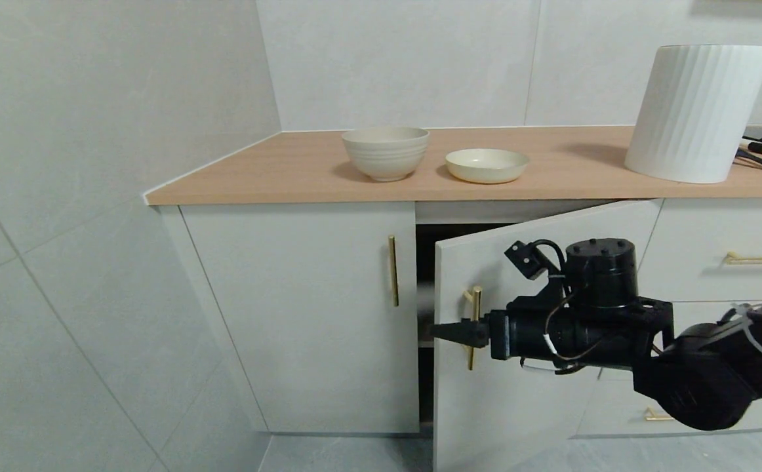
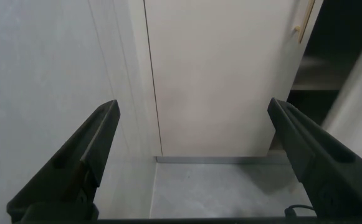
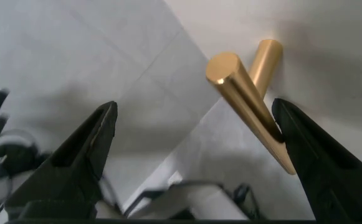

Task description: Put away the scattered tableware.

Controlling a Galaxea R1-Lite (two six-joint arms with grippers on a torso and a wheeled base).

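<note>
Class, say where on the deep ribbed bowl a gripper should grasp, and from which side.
Pinch the bowl at its left rim from above, one finger inside, clear of the shallow dish. It stands upright and open, probably too wide to span.

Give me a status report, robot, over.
Right claw open around the gold bar handle of the ajar white cabinet door. Left claw open, empty. Beige ribbed bowl and shallow cream dish on wooden counter, untouched.

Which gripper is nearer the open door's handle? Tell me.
Right. The right gripper straddles the handle; the left gripper hangs low before the closed door.
</note>
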